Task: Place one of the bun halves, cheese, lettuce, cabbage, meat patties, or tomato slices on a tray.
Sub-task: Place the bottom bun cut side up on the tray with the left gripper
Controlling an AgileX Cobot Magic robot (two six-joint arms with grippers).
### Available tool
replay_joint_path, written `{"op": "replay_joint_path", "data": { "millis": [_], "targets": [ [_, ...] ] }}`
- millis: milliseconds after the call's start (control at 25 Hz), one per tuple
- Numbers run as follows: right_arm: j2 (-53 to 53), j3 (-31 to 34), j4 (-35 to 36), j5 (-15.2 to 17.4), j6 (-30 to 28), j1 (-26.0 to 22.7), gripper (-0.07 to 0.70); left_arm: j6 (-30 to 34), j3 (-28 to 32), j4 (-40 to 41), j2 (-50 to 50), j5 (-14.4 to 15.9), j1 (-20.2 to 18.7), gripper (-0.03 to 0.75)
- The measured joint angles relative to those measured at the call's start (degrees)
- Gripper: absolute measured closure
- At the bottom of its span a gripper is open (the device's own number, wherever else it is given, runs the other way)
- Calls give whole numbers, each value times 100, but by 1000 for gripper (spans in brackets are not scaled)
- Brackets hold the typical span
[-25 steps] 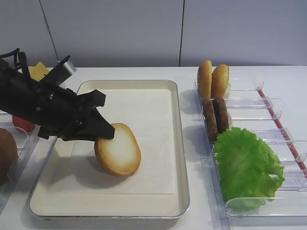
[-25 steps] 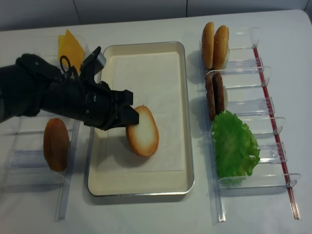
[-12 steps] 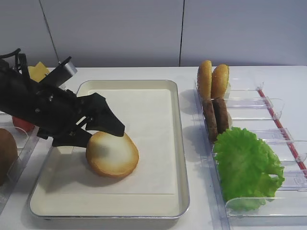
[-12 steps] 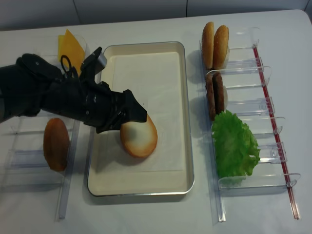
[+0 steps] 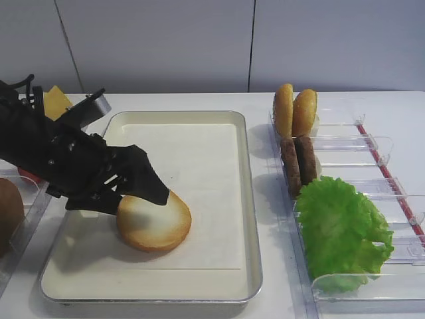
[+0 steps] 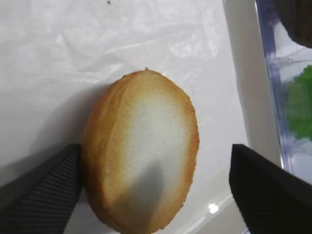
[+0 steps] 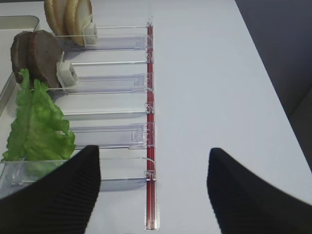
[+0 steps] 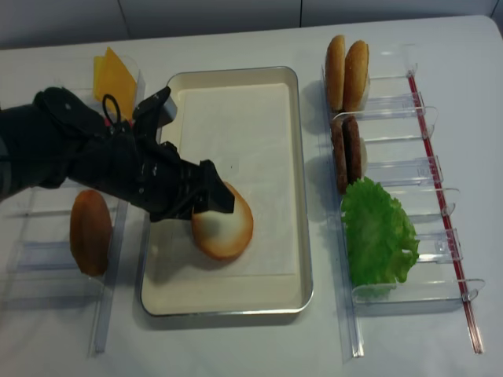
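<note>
Your left hand (image 5: 143, 199) stood spread apart around the bun half (image 5: 154, 221), which lay flat on the tray (image 5: 252, 219). Your right hand (image 7: 151, 195) was also spread, holding nothing.

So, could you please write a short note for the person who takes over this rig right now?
Left gripper: open, jaws on both sides of the bun half, not clamping it.
Right gripper: open and empty, in front of the clear bins on the right.
The bun half lies flat, cut face up, on the tray, near its middle.
Meat patties and lettuce remain in the bins.
Done: bun half placed. Left: probably only lift the left arm away.
</note>
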Motion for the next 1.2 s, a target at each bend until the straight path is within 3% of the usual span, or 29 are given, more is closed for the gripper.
{"op": "replay_joint_path", "data": {
  "millis": [240, 640, 800, 960, 1080, 1200],
  "targets": [
    [0, 0, 0, 0, 0, 0, 125, -181, 0, 295, 0, -149, 0, 123],
    [0, 0, 0, 0, 0, 0, 125, -181, -152, 555, 10, -59, 0, 123],
    [0, 0, 0, 0, 0, 0, 125, -703, -670, 1519, 10, 483, 0, 135],
    [0, 0, 0, 0, 0, 0, 125, -2167, -1376, 3349, 10, 1301, 0, 153],
    [0, 0, 0, 0, 0, 0, 126, -2846, -1916, 4295, -3, 1806, 0, 156],
    [0, 0, 0, 0, 0, 0, 126, -3154, -2290, 4625, -208, 2022, 0, 157]
  ]
}}
